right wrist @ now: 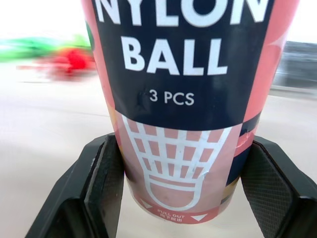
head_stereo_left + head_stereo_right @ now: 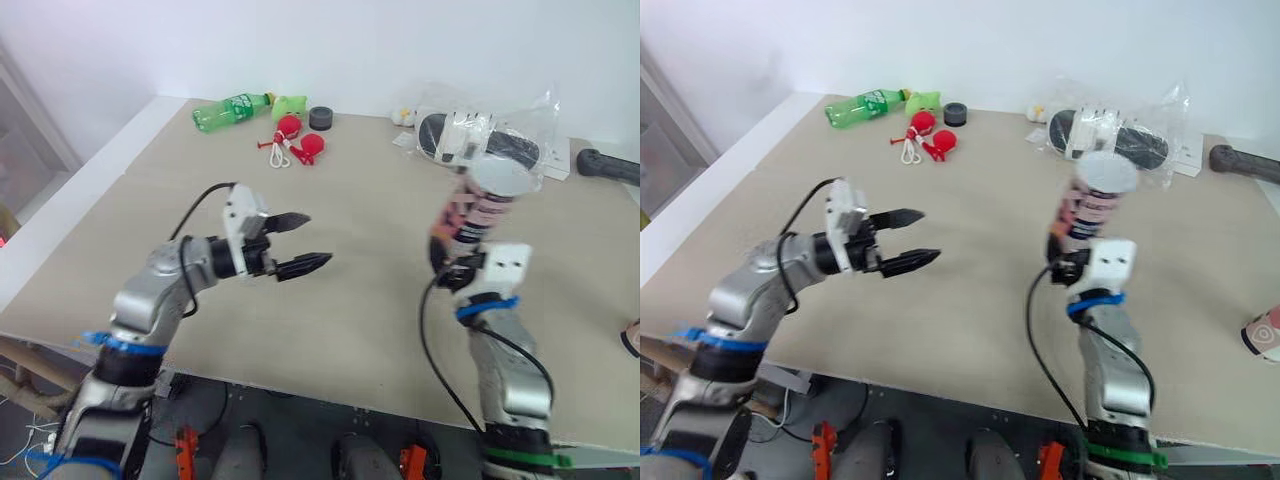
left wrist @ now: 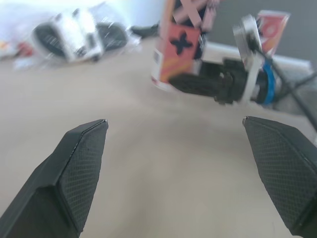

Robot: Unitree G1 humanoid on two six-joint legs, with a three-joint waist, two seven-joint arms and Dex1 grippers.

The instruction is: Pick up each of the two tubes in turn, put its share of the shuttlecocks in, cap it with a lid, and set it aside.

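Observation:
My right gripper (image 2: 447,262) is shut on the lower part of a pink and dark shuttlecock tube (image 2: 476,218). The tube stands nearly upright above the table (image 2: 360,320) at the right, with a white lid (image 2: 500,176) on its top. The right wrist view shows the tube (image 1: 188,99), printed "NYLON BALL 3 PCS", clamped between both black fingers (image 1: 104,183). At the left my left gripper (image 2: 315,238) hovers open with nothing in it, pointing toward the tube (image 3: 181,42). A pink and white object (image 2: 1262,335) shows partly at the right edge.
Along the table's far side lie a green bottle (image 2: 230,110), red toys (image 2: 297,140), a black round piece (image 2: 321,117), a clear plastic bag over a dark object (image 2: 485,140) and a black handle (image 2: 610,165). The table's front edge runs beneath both arms.

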